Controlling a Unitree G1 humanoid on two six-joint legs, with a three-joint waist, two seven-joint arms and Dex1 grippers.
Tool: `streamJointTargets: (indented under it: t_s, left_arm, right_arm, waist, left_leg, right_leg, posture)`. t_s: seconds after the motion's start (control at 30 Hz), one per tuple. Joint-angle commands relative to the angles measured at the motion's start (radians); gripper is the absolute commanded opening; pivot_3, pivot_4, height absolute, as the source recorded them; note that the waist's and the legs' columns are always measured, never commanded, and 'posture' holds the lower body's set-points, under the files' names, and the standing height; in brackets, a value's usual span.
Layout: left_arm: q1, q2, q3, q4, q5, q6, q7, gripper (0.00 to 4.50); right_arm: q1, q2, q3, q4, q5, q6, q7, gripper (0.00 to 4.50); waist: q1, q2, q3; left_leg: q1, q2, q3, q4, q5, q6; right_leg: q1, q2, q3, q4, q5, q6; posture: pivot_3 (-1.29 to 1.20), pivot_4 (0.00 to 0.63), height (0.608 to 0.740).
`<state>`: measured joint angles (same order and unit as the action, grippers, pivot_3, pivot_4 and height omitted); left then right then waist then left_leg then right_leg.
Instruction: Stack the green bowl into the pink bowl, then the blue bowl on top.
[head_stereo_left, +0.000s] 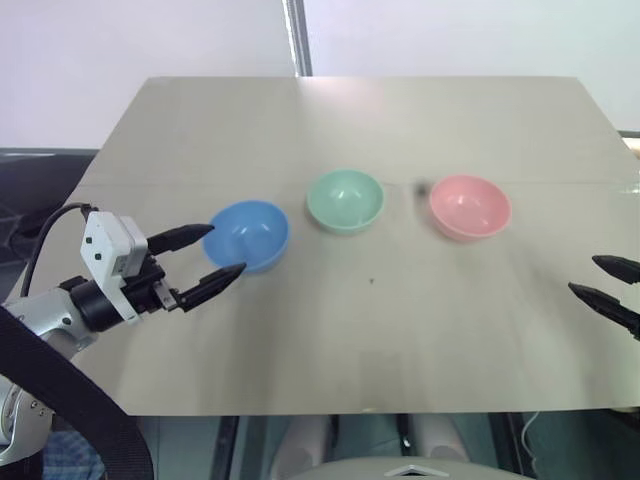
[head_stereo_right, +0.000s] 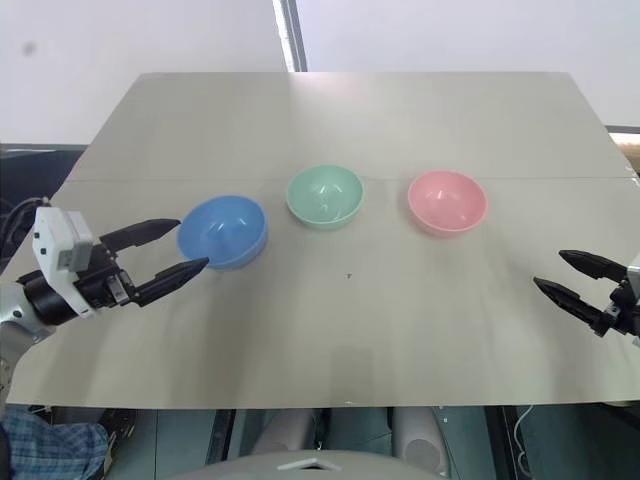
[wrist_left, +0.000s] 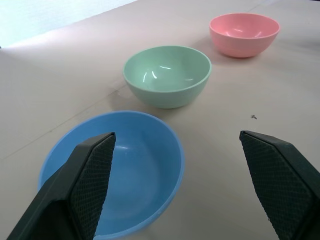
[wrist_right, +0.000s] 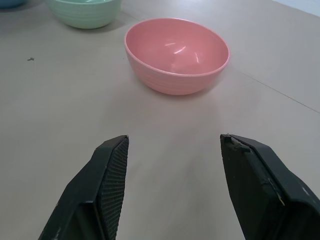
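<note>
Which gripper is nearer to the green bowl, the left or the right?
Left. The left gripper is open beside the blue bowl, next to the green bowl; the right gripper is beyond the pink bowl.

Sky-blue bowl (head_stereo_left: 248, 234), mint-green bowl (head_stereo_left: 345, 200), pale pink bowl (head_stereo_left: 469, 206) (all plain) on beige table (head_stereo_left: 400, 330).

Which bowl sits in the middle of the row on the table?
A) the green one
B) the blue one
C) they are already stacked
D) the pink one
A: the green bowl stands apart between the blue bowl, which is nearest the left gripper, and the pink bowl on the right gripper's side.
</note>
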<state>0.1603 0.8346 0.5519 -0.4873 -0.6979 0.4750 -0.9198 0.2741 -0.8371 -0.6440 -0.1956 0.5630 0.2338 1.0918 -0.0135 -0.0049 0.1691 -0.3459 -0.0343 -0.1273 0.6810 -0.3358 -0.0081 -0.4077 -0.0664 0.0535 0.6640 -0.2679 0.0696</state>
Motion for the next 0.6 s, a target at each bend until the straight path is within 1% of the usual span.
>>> streamJointTargets:
  t_s: [0.03, 0.13, 0.6]
  left_arm:
    - [-0.024, -0.006, 0.008, 0.011, 0.011, -0.035, 0.005, 4.2]
    - [-0.05, -0.011, -0.004, 0.035, 0.017, -0.04, 0.014, 4.2]
    - [-0.059, -0.005, -0.016, 0.062, 0.02, -0.055, -0.015, 4.2]
  right_arm:
    - [-0.008, 0.006, -0.026, -0.033, 0.022, -0.01, -0.009, 3.24]
    - [-0.007, 0.009, -0.026, -0.046, 0.018, -0.004, -0.024, 3.24]
    - [0.008, 0.012, -0.035, -0.081, 0.025, 0.009, -0.045, 3.24]
  waist:
    - [0.0, 0.0, 0.0]
    - [0.0, 0.0, 0.0]
    - [0.0, 0.0, 0.0]
  left_leg:
    - [0.0, 0.0, 0.0, 0.0, 0.0, 0.0]
    - [0.0, 0.0, 0.0, 0.0, 0.0, 0.0]
    - [0.0, 0.0, 0.0, -0.001, 0.0, 0.0]
  right_leg:
    - [0.0, 0.0, 0.0, 0.0, 0.0, 0.0]
    - [0.0, 0.0, 0.0, 0.0, 0.0, 0.0]
    - [0.0, 0.0, 0.0, -0.001, 0.0, 0.0]
  posture:
    - [0.0, 0.15, 0.74]
    - [0.0, 0.15, 0.74]
    - [0.0, 0.15, 0.74]
